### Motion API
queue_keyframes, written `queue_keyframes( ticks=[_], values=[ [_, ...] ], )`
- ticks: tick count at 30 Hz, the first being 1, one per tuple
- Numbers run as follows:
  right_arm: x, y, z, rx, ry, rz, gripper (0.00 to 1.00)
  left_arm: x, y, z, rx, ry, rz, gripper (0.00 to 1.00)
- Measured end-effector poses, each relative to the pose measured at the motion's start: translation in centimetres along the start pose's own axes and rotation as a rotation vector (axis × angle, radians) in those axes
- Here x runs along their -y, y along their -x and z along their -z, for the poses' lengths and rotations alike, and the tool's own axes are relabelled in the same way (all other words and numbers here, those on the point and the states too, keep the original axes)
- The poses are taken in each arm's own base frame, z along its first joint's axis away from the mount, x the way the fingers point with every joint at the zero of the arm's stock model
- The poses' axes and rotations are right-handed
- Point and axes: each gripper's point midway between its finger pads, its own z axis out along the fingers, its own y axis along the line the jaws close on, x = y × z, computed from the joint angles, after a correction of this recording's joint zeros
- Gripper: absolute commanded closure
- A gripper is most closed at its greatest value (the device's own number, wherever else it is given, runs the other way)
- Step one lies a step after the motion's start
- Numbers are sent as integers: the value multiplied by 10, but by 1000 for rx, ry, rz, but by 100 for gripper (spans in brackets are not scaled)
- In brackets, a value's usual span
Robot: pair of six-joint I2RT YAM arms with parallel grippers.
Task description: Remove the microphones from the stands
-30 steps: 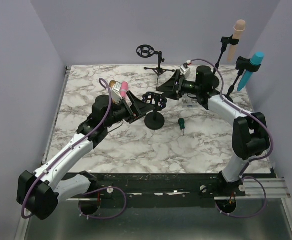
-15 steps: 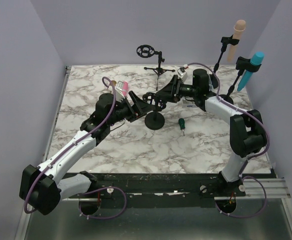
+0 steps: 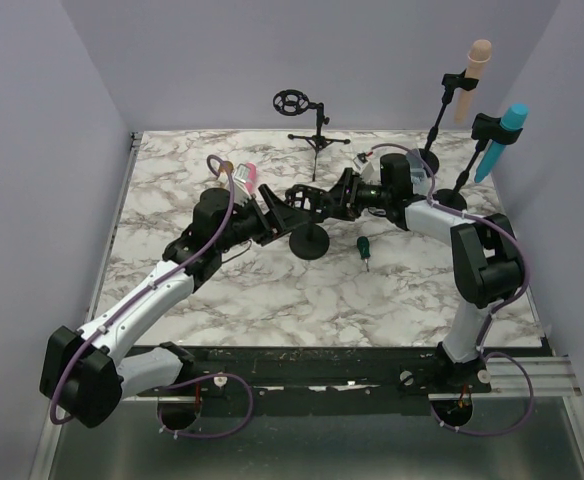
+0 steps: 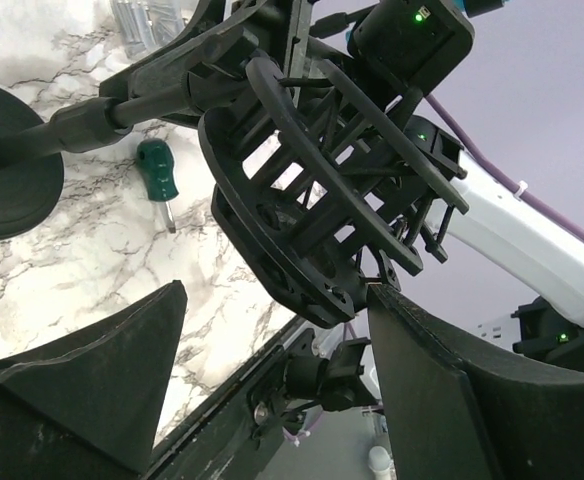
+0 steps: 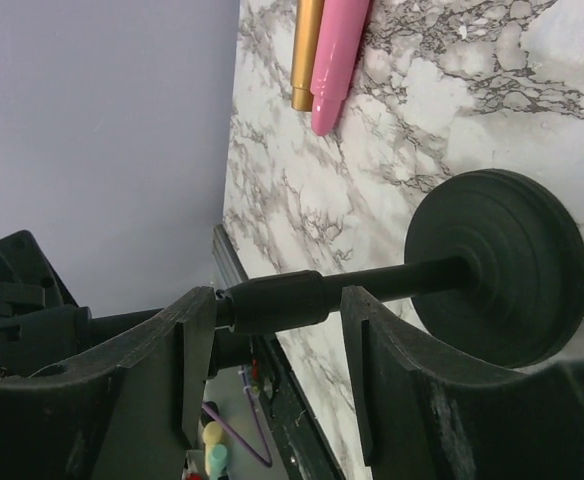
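Work at the stand isn't done yet, though the pink microphone [image 3: 248, 173] lies on the marble upper left of centre, off the stand [image 3: 309, 242] — so the left gripper [image 4: 272, 292], open around the shock mount [image 4: 322, 200], and the right gripper [image 5: 277, 298], open astride the pole [image 5: 412, 275], should close.

Jaws apart, the left gripper [image 3: 273, 211] and right gripper [image 3: 343, 191] face each other.

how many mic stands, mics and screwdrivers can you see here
stands: 4, tripod stand, round-base stand, tall stand, short stand
microphones: 4, beige mic, blue mic, pink mic, gold mic
screwdrivers: 1, green screwdriver
total: 9
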Motion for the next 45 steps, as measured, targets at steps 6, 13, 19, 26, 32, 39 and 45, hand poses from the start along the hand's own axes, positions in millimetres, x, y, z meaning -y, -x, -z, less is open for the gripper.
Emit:
queue_keyframes(
  ticks=[6, 13, 19, 26, 32, 39, 45],
  values=[
    [6, 3, 1, 23, -45, 15, 33, 1, 2, -4, 4, -8, 1, 42],
    [-12, 10, 17, 76, -82, 98, 27, -3, 12, 0, 16, 21, -23, 49],
    [-35, 15, 29, 111, -61, 158, 26, -14, 40, 3, -4, 82, -74, 60],
    [-50, 19, 38, 142, -72, 168, 20, -16, 38, -1, -73, 81, -135, 62],
    [-80, 33, 47, 188, -37, 216, 20, -22, 37, 1, -80, 97, -158, 60],
    [-89, 34, 47, 187, -18, 205, 24, -24, 36, 2, -85, 102, -159, 52],
    [-82, 18, 39, 153, -10, 190, 24, -24, 35, 2, -89, 104, -151, 43]
  ],
)
